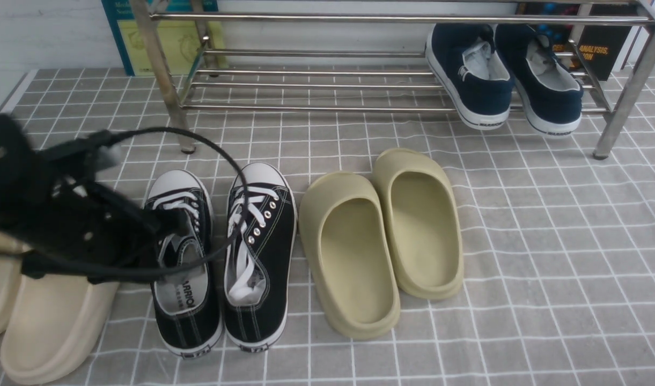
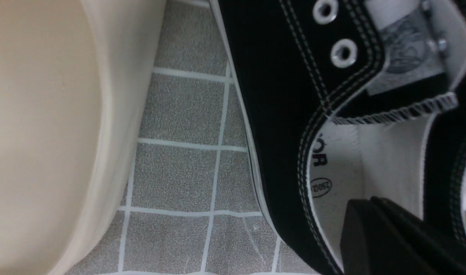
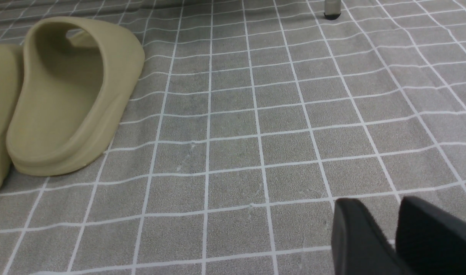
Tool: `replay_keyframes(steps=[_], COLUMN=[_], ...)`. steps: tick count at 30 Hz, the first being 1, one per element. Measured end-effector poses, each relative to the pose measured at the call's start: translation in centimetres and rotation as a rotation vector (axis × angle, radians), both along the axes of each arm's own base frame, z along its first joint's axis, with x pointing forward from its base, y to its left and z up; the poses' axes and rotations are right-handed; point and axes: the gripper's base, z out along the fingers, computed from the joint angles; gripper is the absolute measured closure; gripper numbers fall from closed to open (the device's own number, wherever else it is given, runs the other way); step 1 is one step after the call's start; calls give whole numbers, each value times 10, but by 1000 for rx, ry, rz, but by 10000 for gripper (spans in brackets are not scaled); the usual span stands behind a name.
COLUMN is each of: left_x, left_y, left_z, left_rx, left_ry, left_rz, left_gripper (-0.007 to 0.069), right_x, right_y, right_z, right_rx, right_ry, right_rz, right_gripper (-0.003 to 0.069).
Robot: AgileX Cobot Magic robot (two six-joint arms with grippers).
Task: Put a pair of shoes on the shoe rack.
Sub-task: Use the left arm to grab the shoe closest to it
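Matte black left arm with a looping black cable.

Grey cloth, white grid lines, slightly wrinkled, carries everything. Shoe rack stands on it at far side, legs on cloth. Black sneakers side by side near left, toes toward rack. Olive slides just right of them, touching each other. Cream slides at near-left edge, beside left sneaker.
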Motion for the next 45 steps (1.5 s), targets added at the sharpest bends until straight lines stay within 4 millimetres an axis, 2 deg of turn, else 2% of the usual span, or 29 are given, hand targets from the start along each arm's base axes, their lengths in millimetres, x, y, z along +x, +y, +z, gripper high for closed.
replay_keyframes(steps=[3,5,6,9,10,11,12,15,18,22,24,28,29,31,33,37,40,43,45], left_x=[17,20,22,22,23,23,23,25,26,26,22,13,9,8,8,15,28,39,41], left_y=[-2,-3,-2,-1,2,2,6,10,11,10,11,12,13,14,16,15,14,13,14], left_z=[-17,-22,-26,-26,-26,-26,-26,-26,-26,-26,-20,-4,5,9,9,-3,-29,-48,-52], left_rx=[9,14,21,39,66,64,98,140,149,137,137,131,141,156,185,209,237,269,278], left_ry=[75,87,99,98,99,100,99,74,60,66,65,31,3,-14,-27,1,42,39,38], left_rz=[-3,-3,-2,11,31,37,63,83,91,102,103,103,89,72,37,-7,-73,-134,-144], left_gripper=[573,545,486,398,335,328,279,240,251,301,308,290,265,249,229,230,300,439,533], right_x=[0,0,0,0,0,0,0,0,0,0,0,0,0,0,0,0,0,0,0], right_y=[0,0,0,0,0,0,0,0,0,0,0,0,0,0,0,0,0,0,0], right_z=[0,0,0,0,0,0,0,0,0,0,0,0,0,0,0,0,0,0,0], right_rx=[0,0,0,0,0,0,0,0,0,0,0,0,0,0,0,0,0,0,0], right_ry=[0,0,0,0,0,0,0,0,0,0,0,0,0,0,0,0,0,0,0], right_rz=[0,0,0,0,0,0,0,0,0,0,0,0,0,0,0,0,0,0,0], right_gripper=[454,453,450,447,444,443,442,440,437,433,433,433,433,433,431,426,425,425,424])
